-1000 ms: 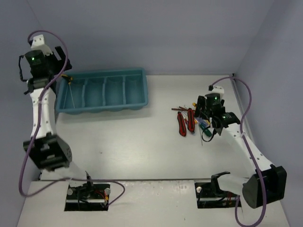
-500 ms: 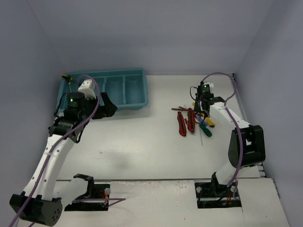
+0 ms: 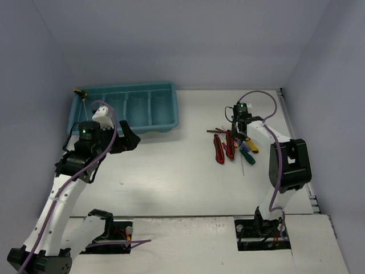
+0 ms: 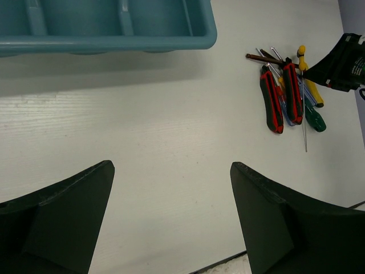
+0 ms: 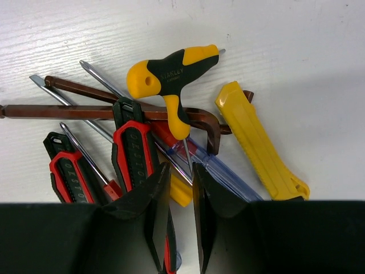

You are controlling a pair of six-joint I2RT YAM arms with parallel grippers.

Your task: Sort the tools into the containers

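The teal tray (image 3: 154, 108) sat at the far-left corner of the table (image 3: 171, 177). A yellow-handled screwdriver (image 3: 80, 92) lay at the tray's far-left corner, its thin shaft reaching into the end compartment. The left arm (image 3: 68, 177) hid the tray's near-left corner. The left gripper (image 4: 171, 171) hovered beside the tray's near edge, jaws spread wide, gripping nothing. The right gripper (image 5: 181, 171) stood down in the tool pile (image 3: 231, 146) toward the right edge, jaws almost together. Whether they pinched anything could not be told.

Light: bright, even, from overhead onto my white table (image 3: 188, 171).
Shadows: soft band along the near side of the tray (image 4: 114, 43); faint under the tools (image 5: 171, 108).
Focus: tools were sharp; my right fingers (image 5: 151, 211) looked dark, blurred.
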